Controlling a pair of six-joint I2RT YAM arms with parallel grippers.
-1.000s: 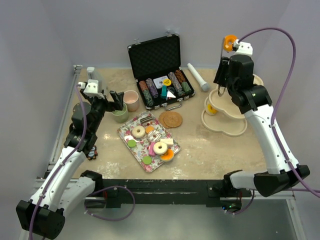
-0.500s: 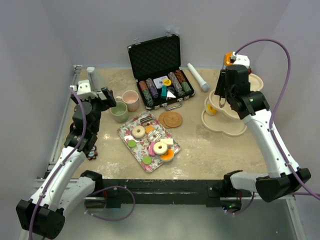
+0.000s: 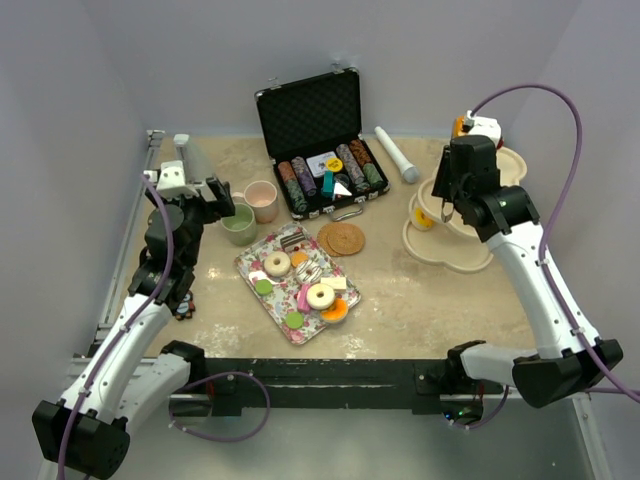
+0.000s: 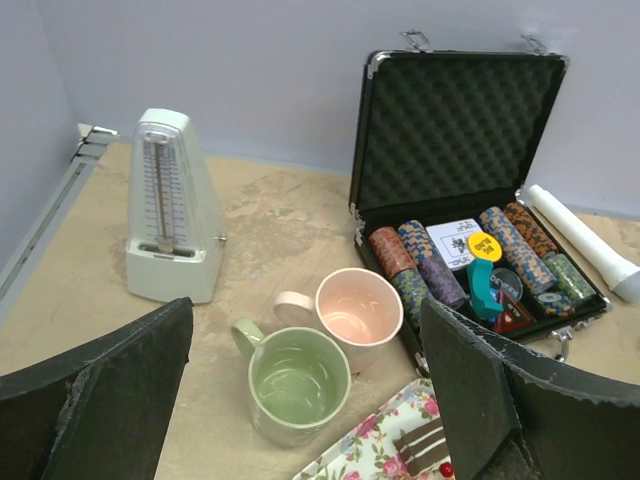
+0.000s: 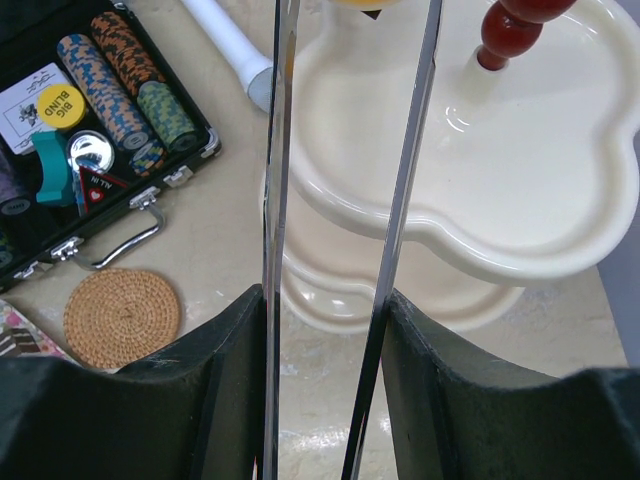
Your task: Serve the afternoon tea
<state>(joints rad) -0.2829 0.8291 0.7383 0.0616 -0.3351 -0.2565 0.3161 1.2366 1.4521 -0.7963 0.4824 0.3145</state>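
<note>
The green cup point(image 4: 298, 385) and pink cup point(image 4: 358, 312) stand side by side, empty, at the left point(image 3: 238, 225) point(image 3: 263, 200). My left gripper point(image 4: 305, 340) is open and empty above and to the left of them point(image 3: 222, 195). The cream tiered stand point(image 5: 520, 200) is at the right point(image 3: 455, 250). My right gripper point(image 5: 325, 300) is shut on metal tongs point(image 5: 280, 150) held over the stand point(image 3: 447, 200). A yellow piece point(image 5: 365, 4) shows between the tong blades at the frame's edge; I cannot tell whether it is gripped. Donuts and cakes point(image 3: 300, 275) lie on the floral tray.
An open black case of poker chips point(image 3: 320, 150) stands at the back centre. A pale green metronome point(image 4: 170, 220) is at the back left. A white cylinder point(image 3: 397, 153) and a woven coaster point(image 3: 342, 238) lie between the case and the stand. The floral tray point(image 3: 252, 252) is front centre.
My left gripper has drawn back from the green cup, slightly to the left. My right gripper has come down from high above to just over the stand.
</note>
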